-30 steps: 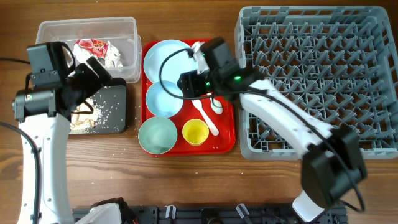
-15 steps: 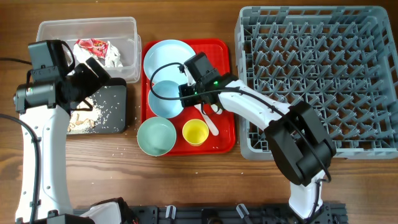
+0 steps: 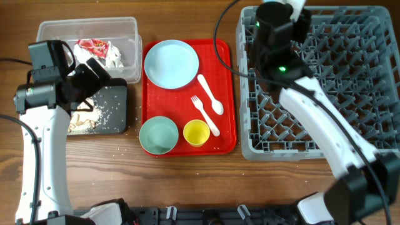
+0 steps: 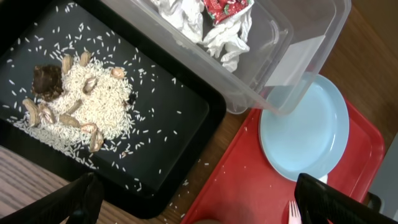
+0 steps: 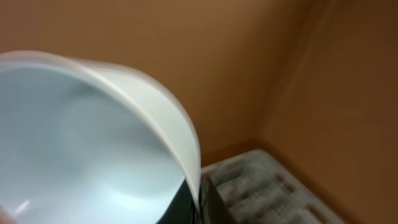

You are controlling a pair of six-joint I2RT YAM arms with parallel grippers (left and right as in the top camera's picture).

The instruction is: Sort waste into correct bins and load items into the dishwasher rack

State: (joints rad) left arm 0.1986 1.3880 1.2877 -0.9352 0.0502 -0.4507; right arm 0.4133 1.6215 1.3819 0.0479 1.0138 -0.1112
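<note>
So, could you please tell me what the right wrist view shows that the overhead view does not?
Only the right wrist view shows a pale blue bowl, its rim pinched in the right hand. Only the overhead shows the red tray with the plate, second bowl, yellow cup, fork and spoon, plus the clear tub and black tray. Both show the grey dishwasher rack.

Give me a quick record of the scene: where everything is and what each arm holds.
tub: wrapper inside
black tray: scraps
red tray: plate, bowl, cup, fork, spoon
right jaws: shut on second bowl, over rack
left jaws: open, over black tray
</note>
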